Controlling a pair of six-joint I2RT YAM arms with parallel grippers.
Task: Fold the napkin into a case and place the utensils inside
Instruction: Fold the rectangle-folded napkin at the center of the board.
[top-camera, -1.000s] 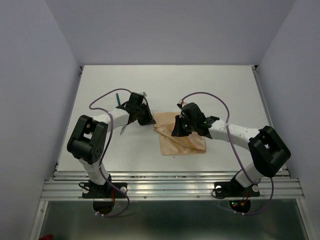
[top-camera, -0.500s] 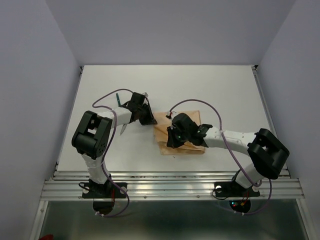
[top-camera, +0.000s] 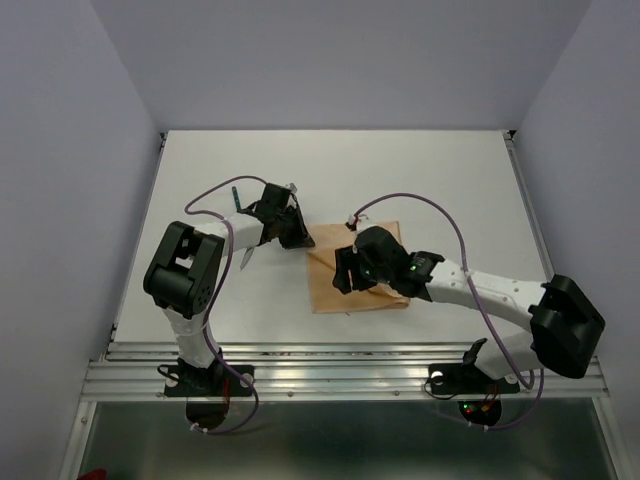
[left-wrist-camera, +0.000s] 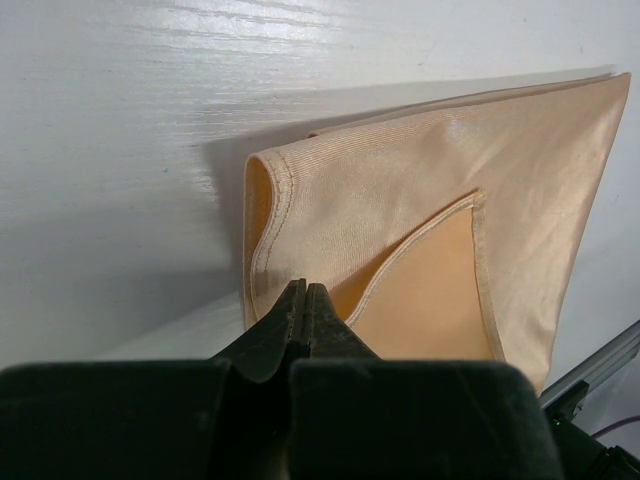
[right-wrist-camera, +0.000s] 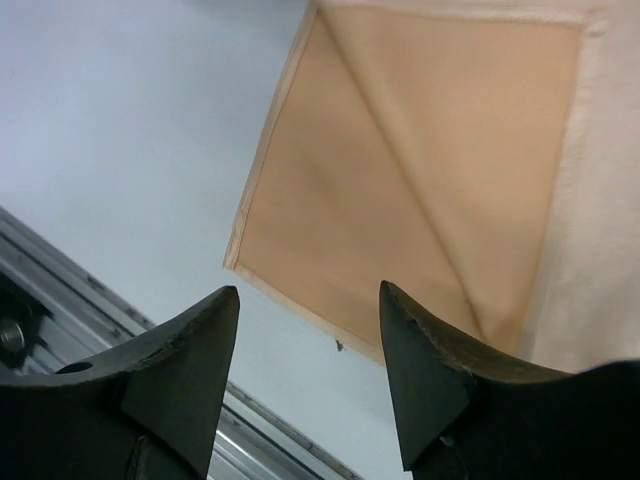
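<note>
- From above, the napkin (top-camera: 328, 295) lies folded flat mid-tabletop (top-camera: 450, 180), between the 2 arms. The left gripper (top-camera: 297, 238) sits at its far-left corner, and the right gripper (top-camera: 342, 272) hangs over its left half. Of the utensils (top-camera: 237, 197), we make out 1 slim green-handled piece well left of the cloth, partly under the left arm. None is inside yet.
- At the left wrist, the left gripper (left-wrist-camera: 305, 292) has its jaws clenched on the near hem of the napkin (left-wrist-camera: 400, 200). The pinched layer stands off the tabletop and casts a shadow. A triangular flap runs away to the right.
- At the right wrist, the right gripper (right-wrist-camera: 307, 290) has its jaws released and spread wide, with nothing between them. The napkin (right-wrist-camera: 400, 150) lies below and ahead, and its diagonal crease slants towards the right finger. Its free corner sits just beside the left finger.
- We judge the right arm nearer to that corner. The next fold turns on reaching it while the left arm holds.
</note>
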